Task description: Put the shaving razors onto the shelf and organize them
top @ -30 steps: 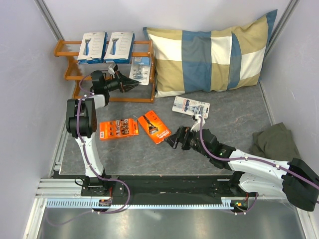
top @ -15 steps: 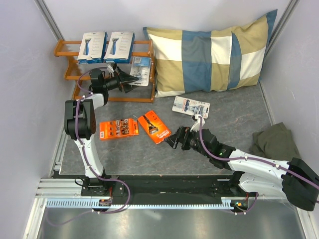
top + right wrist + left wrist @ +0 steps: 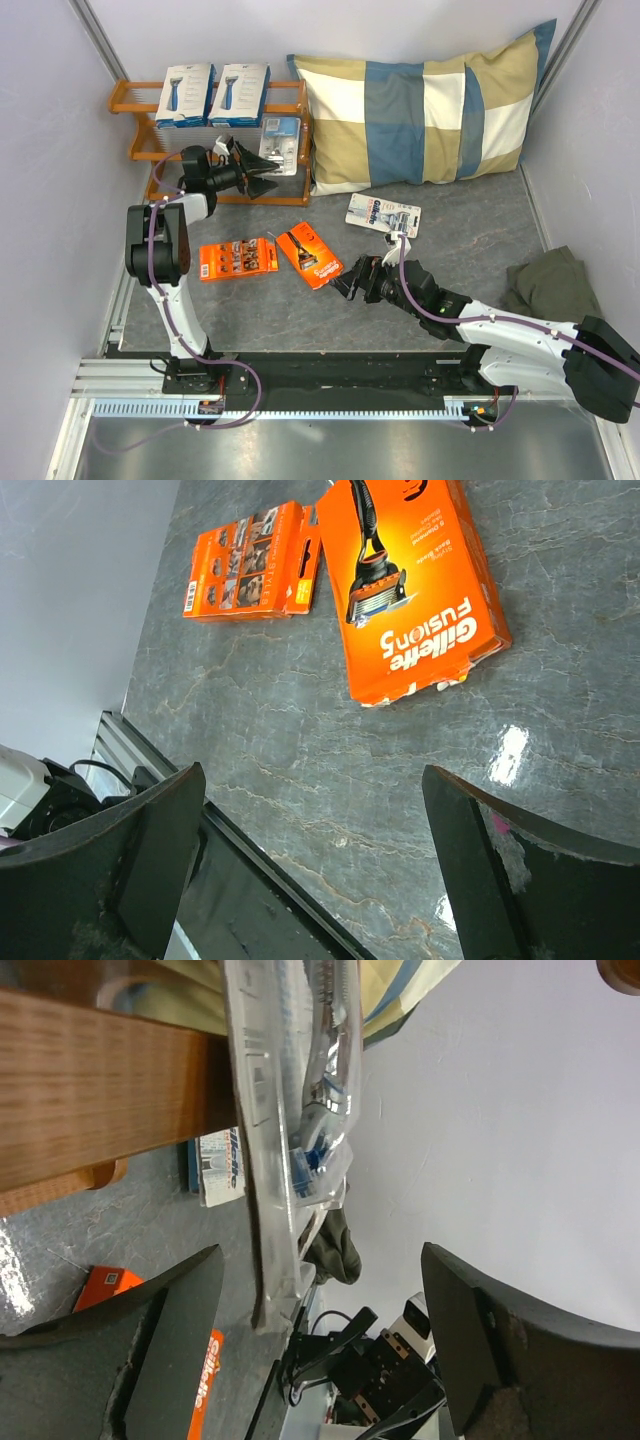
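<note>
While the left gripper (image 3: 268, 178) stands wide open at the right end of the shelf (image 3: 135, 97), it holds nothing. In the left wrist view a blister pack (image 3: 300, 1110) stands upright against the wood, between the two fingers (image 3: 170, 1350) but apart from both. Seen from above, this pack sits at the right end of the tier under the top one, as far as I can tell, and close to the pillow (image 3: 430, 100). Two white boxes (image 3: 185, 95) lie side by side on the top tier. The right gripper (image 3: 345, 283) is open too and empty, low over the table (image 3: 470, 240), just beside the near corner of an orange pack (image 3: 310, 253) that lies flat with its picture side up. The other orange pack (image 3: 238, 258) lies just beside it, on the left. A second blister pack (image 3: 383, 214) lies flat on the table, in front of the pillow. A dark cloth (image 3: 550, 285) lies at the right edge.
</note>
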Tool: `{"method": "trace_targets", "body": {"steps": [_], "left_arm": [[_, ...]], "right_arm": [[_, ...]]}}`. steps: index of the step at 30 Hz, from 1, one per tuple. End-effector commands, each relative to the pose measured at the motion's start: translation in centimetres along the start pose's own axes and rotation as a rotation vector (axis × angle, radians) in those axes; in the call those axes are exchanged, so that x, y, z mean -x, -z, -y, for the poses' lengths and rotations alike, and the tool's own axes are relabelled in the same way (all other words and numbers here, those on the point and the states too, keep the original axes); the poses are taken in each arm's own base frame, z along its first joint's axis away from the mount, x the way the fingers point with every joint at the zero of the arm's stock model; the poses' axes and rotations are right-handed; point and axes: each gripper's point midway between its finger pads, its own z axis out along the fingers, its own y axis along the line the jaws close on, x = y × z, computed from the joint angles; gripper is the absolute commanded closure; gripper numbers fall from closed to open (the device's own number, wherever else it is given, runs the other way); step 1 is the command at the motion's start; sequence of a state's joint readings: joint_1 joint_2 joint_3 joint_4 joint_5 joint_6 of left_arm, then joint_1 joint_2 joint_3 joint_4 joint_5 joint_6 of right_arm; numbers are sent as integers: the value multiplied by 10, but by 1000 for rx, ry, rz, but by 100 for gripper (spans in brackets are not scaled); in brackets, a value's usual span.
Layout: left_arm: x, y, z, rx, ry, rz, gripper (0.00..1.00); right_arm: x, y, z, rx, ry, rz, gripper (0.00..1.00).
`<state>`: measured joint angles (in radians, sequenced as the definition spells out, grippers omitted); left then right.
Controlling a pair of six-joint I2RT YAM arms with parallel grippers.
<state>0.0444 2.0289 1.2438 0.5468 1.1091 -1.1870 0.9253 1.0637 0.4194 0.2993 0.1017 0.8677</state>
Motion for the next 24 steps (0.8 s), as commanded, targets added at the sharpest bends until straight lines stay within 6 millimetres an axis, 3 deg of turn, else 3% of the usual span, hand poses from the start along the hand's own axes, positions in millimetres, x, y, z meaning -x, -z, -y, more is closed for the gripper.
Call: {"method": "trace_targets", "body": {"steps": [1,10,13,18,19,24], "left_arm": [[1,6,13,-4,-87,24,12],[-16,15,18,-7,-133,46,9],[-31,17,16,4,-144,43,9],[-64,23,5,37,-157,34,9],[-83,19,7,37,-164,6,8],[-126,21,-5,116,-210,-27,8]], "right_arm": [[4,0,-5,27,-11,18,2],[2,-3,-5,31,-19,13,2],[2,-3,-4,26,-10,11,2],[6,-4,-3,5,7,20,2],[8,-4,-2,-4,11,22,2],[20,-5,8,-81,65,38,2]]}}
